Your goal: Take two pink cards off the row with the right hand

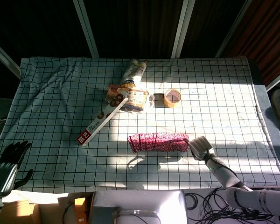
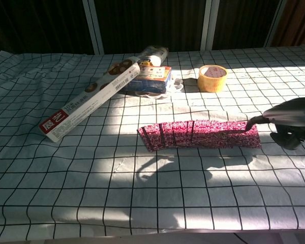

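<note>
A row of overlapping pink patterned cards lies flat on the checked cloth, a little right of the table's middle. My right hand is at the row's right end, with one extended fingertip touching or just above the last card. It holds nothing. My left hand hangs off the table's left front corner, fingers apart and empty; the chest view does not show it.
Behind the cards lie a long white box, a blue packet, a cylindrical tube and a roll of yellow tape. The table's right edge is well to the right of my right hand.
</note>
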Robot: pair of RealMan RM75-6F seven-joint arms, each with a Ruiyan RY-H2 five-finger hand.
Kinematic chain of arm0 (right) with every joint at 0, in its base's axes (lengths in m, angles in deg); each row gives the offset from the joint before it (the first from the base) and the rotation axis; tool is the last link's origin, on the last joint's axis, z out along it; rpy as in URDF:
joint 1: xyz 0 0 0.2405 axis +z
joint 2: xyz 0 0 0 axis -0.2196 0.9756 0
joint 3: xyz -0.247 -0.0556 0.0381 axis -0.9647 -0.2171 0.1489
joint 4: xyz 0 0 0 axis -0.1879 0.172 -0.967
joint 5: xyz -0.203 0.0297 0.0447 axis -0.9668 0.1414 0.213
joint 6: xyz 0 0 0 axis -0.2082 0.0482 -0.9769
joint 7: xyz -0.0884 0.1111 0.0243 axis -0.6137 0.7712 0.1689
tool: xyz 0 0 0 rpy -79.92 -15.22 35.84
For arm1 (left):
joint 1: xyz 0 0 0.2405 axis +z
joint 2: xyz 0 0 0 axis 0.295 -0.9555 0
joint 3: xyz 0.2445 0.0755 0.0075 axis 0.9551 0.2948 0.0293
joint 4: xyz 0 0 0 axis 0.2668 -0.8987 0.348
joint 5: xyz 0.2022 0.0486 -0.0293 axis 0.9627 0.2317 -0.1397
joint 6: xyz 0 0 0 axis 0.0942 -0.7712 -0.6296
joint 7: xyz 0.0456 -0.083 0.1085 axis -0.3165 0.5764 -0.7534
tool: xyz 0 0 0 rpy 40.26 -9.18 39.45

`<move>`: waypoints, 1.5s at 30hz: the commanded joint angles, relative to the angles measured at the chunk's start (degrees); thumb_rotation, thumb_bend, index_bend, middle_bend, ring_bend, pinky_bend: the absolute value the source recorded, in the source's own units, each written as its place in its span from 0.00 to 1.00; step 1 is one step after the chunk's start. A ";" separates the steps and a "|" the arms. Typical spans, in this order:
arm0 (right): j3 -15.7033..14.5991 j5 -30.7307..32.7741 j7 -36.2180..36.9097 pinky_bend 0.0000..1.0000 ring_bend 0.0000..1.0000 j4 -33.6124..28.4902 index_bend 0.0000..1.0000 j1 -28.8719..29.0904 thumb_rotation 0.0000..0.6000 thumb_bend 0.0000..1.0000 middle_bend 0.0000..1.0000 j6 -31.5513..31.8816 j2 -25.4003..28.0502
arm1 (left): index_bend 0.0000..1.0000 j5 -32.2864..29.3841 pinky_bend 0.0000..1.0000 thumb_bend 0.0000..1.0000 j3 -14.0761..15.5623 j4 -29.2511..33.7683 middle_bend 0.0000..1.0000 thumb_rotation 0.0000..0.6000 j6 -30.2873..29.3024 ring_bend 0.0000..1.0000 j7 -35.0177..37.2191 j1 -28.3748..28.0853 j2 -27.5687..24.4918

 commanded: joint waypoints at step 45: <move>-9.56 -20.20 3.01 1.00 1.00 -9.45 0.18 -7.97 1.00 0.76 1.00 12.33 6.40 | 0.00 -0.16 0.00 0.37 -0.05 0.17 0.05 1.00 0.36 0.00 -0.22 -0.11 -0.04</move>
